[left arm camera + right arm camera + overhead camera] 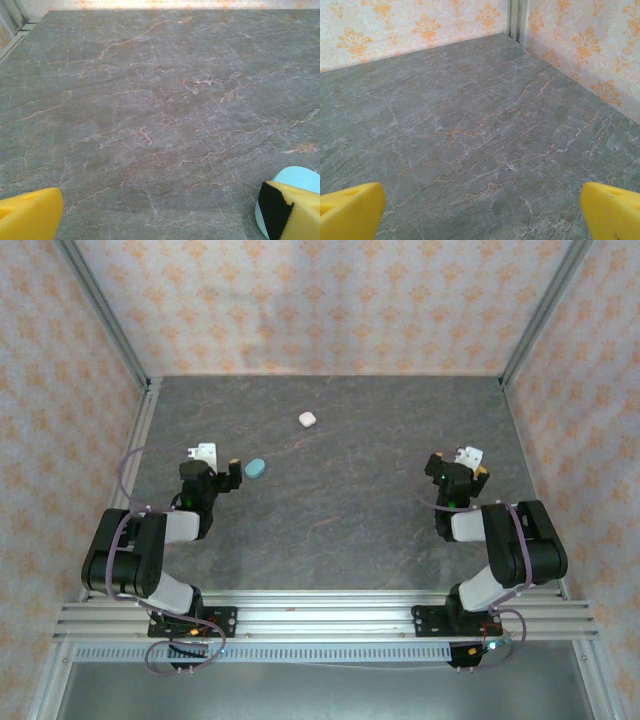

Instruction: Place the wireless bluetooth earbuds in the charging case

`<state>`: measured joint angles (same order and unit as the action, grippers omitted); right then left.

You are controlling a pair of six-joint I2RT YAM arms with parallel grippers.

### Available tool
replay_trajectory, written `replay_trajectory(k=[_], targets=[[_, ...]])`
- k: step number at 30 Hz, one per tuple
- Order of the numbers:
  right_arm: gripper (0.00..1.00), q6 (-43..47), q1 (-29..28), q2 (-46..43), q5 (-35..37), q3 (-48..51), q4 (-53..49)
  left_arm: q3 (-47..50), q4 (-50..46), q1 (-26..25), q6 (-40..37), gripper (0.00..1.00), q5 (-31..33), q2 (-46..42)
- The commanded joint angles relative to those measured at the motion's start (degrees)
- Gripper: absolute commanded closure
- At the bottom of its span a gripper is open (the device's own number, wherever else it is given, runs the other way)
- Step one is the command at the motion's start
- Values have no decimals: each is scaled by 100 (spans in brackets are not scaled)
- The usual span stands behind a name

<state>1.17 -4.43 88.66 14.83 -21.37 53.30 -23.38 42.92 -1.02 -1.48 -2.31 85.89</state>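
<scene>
**Asker:** What lies on the surface?

**Describer:** The surface [350, 530] is grey with pale marble veins, and it is enclosed by wallpaper [330, 300] in cream with an orange pattern. Two small things rest on it. A pale teal charging case [257, 469], oval in shape, sits left of centre. A white charging case [307, 419] sits farther back, near the middle. The two are well apart. From above I cannot tell whether either lid is up.

**Asker:** Where are the arms?

**Describer:** Both black arms are folded low by the near edge. The left tool [213, 465] points toward the back wall. The teal charging case lies just beside its right-hand finger [292, 212], outside the gap. In the left wrist view the case peeks out from behind that yellow, black-padded finger. I cannot tell whether the two touch.

**Asker:** Is either tool gripping something?

**Describer:** No. The left tool is spread wide, with bare surface between its fingers. The right tool [458, 465] is also spread wide over bare surface. It sits toward the right wall, well apart from both cases.
</scene>
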Motion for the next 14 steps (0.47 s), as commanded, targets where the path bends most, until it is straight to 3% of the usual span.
replay_trajectory(k=[1, 14], targets=[[1, 2, 38, 26, 37, -4, -56, -114, -63, -4, 23, 0, 195, -19], [1, -2, 47, 28, -22, -10, -63, -115, -53, -3, 23, 0, 195, -26]])
